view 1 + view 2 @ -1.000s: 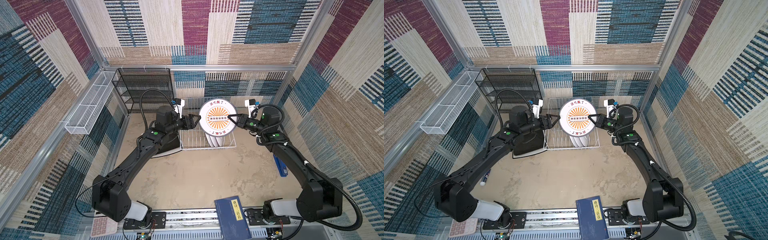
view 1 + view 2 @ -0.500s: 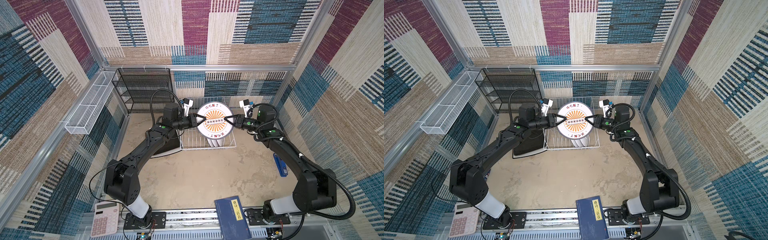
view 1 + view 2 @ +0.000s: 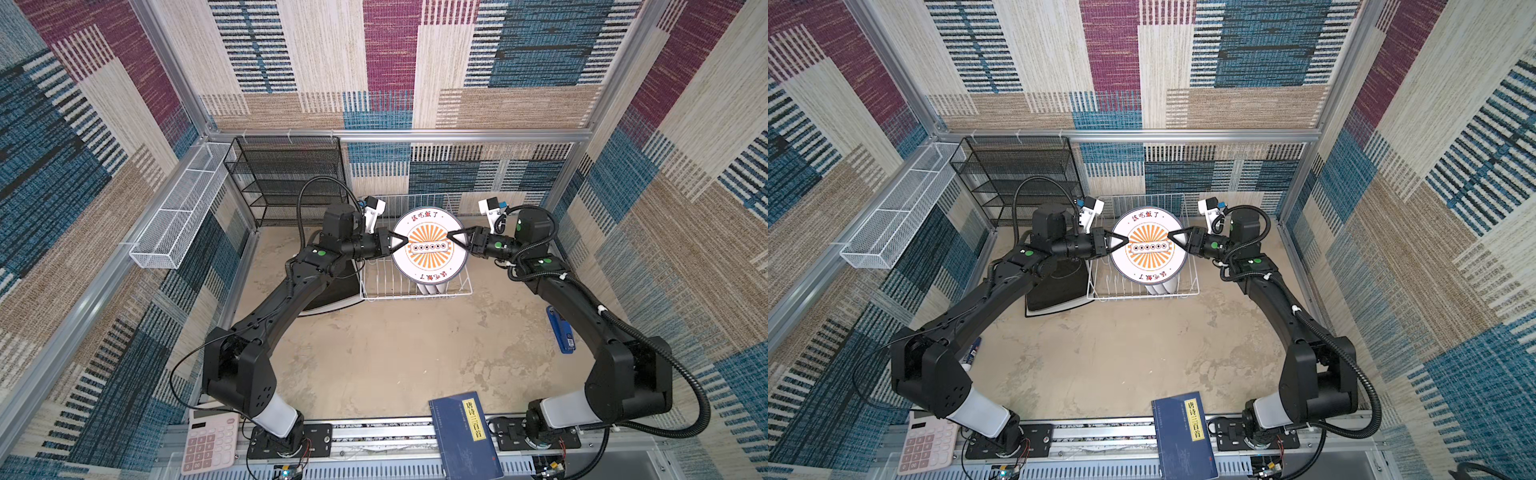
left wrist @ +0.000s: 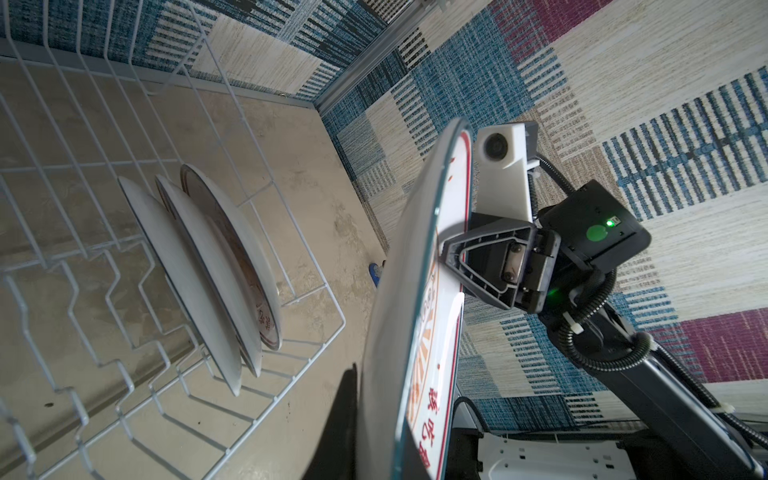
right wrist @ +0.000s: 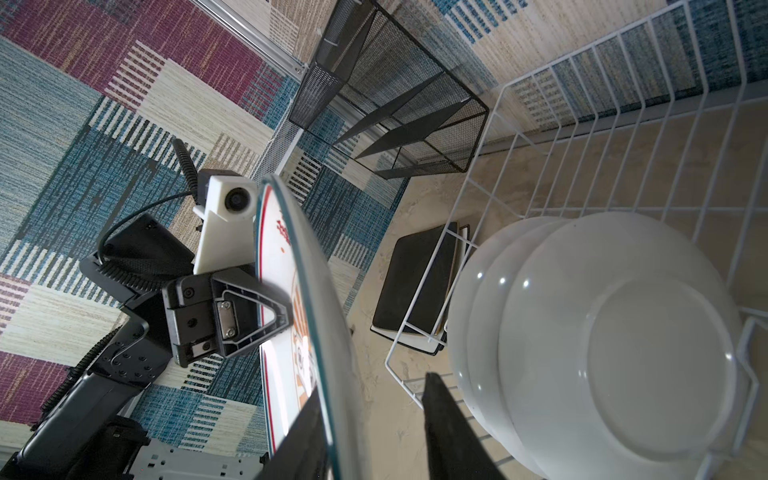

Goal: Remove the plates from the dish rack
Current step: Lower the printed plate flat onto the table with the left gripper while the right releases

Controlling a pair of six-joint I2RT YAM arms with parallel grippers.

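Note:
A round white plate with an orange sunburst hangs upright above the white wire dish rack. My left gripper is shut on the plate's left edge; the right wrist view shows it clamped there. My right gripper is at the right edge, open: one finger lies by the printed face, the other stands apart from the back. Three round white plates stand in the rack.
Square plates, a black one on top, lie stacked left of the rack. A black mesh shelf stands at the back left, a white mesh trough on the left wall. A blue book and pink calculator lie in front.
My left gripper came in from the left and closed on the plate's left edge. My right gripper's jaws, shut on the plate before, have opened. The plate shifted slightly left.

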